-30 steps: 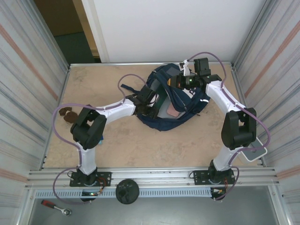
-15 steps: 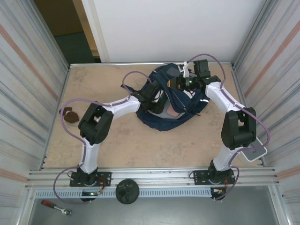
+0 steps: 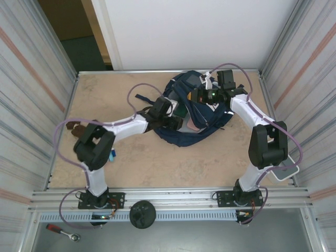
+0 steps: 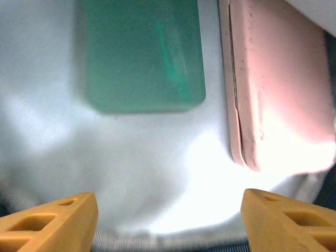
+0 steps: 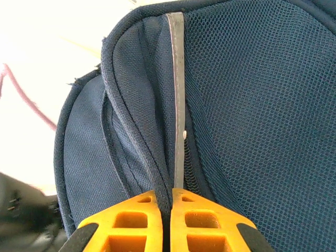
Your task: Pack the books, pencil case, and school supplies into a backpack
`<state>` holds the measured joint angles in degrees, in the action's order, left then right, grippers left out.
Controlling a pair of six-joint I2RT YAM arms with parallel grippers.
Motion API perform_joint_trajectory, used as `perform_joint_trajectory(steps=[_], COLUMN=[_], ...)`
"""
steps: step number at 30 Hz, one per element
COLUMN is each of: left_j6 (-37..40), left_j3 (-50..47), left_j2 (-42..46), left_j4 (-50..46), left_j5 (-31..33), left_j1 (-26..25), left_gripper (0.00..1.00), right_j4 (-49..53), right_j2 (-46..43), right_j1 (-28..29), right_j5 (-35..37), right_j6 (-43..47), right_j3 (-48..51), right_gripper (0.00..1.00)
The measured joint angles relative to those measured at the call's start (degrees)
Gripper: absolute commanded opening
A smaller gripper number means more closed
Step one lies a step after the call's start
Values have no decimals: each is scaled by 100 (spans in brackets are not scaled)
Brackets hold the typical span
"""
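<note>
- While the backpack [image 3: 202,134] lies open at the far middle of the table [image 3: 157,168], both arms reach in on it, one from each side.
- The left gripper [image 3: 172,122] sits at the bag's left side, right at the opening. Its wrist view has the yellow fingers [image 4: 58,220] spread wide with nothing between them.
- Just ahead of those fingers, the pencil case [image 4: 278,89] lies inside on the pale lining [image 4: 105,168], over on the right of that view.
- A flat green thing [image 4: 144,55] lies beside the pencil case, to its left, with a narrow strip of lining between them.
- From above, a patch of pink shows in the bag's opening, near the middle.
- The right gripper [image 3: 193,95] is at the far side of the bag. Its wrist view shows the fingers pressed together, pinching a fold of the backpack's dark fabric next to a grey strip [image 5: 178,94].
- Brown lumps [image 3: 79,128] lie at the table's left edge, well apart from the bag.
- A small blue thing [image 3: 113,154] lies on the table just beside the left arm; it is too small to tell what it is.
</note>
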<state>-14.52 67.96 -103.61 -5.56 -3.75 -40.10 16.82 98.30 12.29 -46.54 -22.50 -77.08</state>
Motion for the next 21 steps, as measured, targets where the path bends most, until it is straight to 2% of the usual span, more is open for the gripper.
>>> perform_joint_trajectory(steps=[3,10,11,14,18,21], left_j6=[-26,-72,-79,-79,-76,-11], left_j3=[-669,-1637,-1729,-1878,-1967,-2070], left_j2=[811,2269,2437,2822,3222,3331], left_j4=[68,153,155,157,166,297], left_j5=[247,999,1123,1495,2026,2181], left_j1=[2,267,326,417,415,490], left_gripper=[81,92,93,97,99,99], right_j4=[-136,63,136,317,378,284], right_j2=[-74,-522,-621,-1019,-1698,-1919], right_j1=[61,531,573,520,125,-212], right_j5=[26,514,629,973,1585,2079], right_j6=[-55,-48,-4,66,74,17], right_j3=[227,1228,1377,1733,2000,2081], right_gripper=[14,51,59,67,75,83])
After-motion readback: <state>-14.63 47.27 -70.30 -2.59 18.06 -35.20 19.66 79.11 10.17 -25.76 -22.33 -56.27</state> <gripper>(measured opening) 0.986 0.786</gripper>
